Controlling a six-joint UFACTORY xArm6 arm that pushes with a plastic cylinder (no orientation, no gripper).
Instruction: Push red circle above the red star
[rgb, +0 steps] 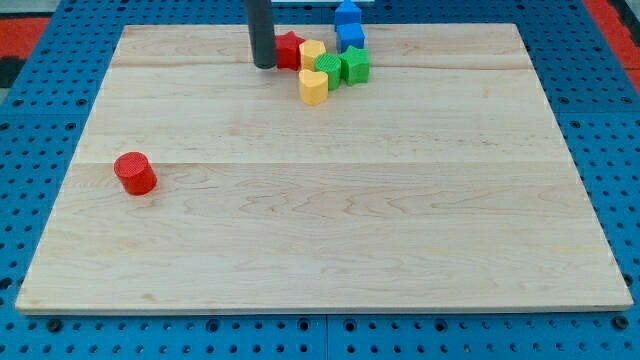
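Observation:
The red circle (134, 172) stands alone at the view's left, about mid-height on the wooden board (320, 250). The red star (289, 48) lies near the view's top centre, at the left end of a cluster of blocks. My tip (264, 64) is on the board right beside the red star's left side, touching or nearly touching it. The tip is far from the red circle, up and to the right of it.
The cluster to the right of the red star holds a yellow block (312, 52), a yellow heart-like block (313, 86), a green block (328, 68), a green star-like block (355, 65) and two blue blocks (348, 24). A blue pegboard surrounds the board.

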